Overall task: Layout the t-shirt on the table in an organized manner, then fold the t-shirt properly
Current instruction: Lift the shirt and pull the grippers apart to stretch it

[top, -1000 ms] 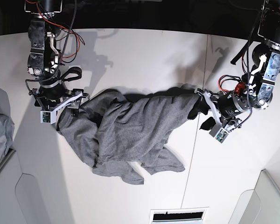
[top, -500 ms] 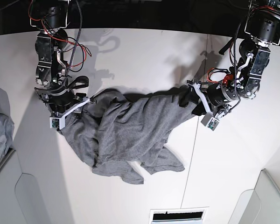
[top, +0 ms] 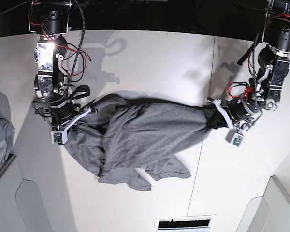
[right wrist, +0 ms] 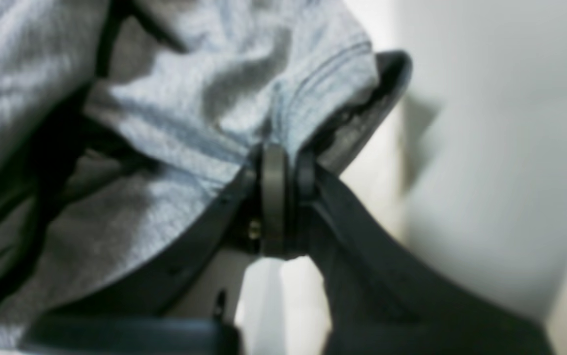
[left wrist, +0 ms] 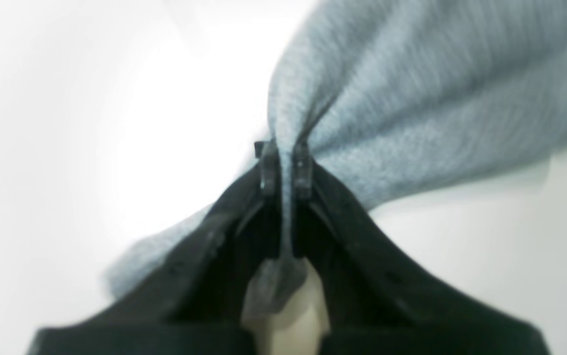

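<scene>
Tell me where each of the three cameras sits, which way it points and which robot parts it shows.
Base: overhead, facing down on the table; both arms show.
Left wrist: behind the left gripper, looking along its shut jaws, which pinch the t-shirt.
Right wrist: behind the right gripper, looking along its jaws, shut on a stitched hem.
Shared: every view shows the t-shirt on the white table; the base view shows both pinch points at opposite ends of the shirt.

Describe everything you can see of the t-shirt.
The t-shirt is plain heather-grey knit, crumpled and stretched across the white table, its lower part bunched in folds. The left gripper is shut on one end, the right gripper on a stitched hem at the other.
</scene>
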`<action>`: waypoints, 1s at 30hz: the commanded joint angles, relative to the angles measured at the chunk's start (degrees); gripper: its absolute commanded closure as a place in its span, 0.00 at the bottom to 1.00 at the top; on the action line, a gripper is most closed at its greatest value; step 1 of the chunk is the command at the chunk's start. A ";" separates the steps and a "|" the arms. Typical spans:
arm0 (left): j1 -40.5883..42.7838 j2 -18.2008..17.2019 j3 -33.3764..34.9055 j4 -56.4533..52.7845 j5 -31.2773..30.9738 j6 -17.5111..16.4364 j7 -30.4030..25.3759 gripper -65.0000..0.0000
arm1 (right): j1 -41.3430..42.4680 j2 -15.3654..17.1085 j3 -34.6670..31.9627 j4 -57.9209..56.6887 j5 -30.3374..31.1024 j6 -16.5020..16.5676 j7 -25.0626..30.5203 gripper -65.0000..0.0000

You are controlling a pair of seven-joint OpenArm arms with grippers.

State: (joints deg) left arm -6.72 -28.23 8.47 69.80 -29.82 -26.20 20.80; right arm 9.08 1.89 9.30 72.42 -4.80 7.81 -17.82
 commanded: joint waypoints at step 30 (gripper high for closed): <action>8.98 -11.54 -22.29 16.31 -37.24 -13.80 24.48 0.50 | -13.70 3.98 18.34 32.22 6.62 -0.24 -13.81 0.48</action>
State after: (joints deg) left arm 3.07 -38.52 -13.21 85.23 -65.58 -39.68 46.50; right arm -5.37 5.23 27.38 103.70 1.65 7.88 -32.80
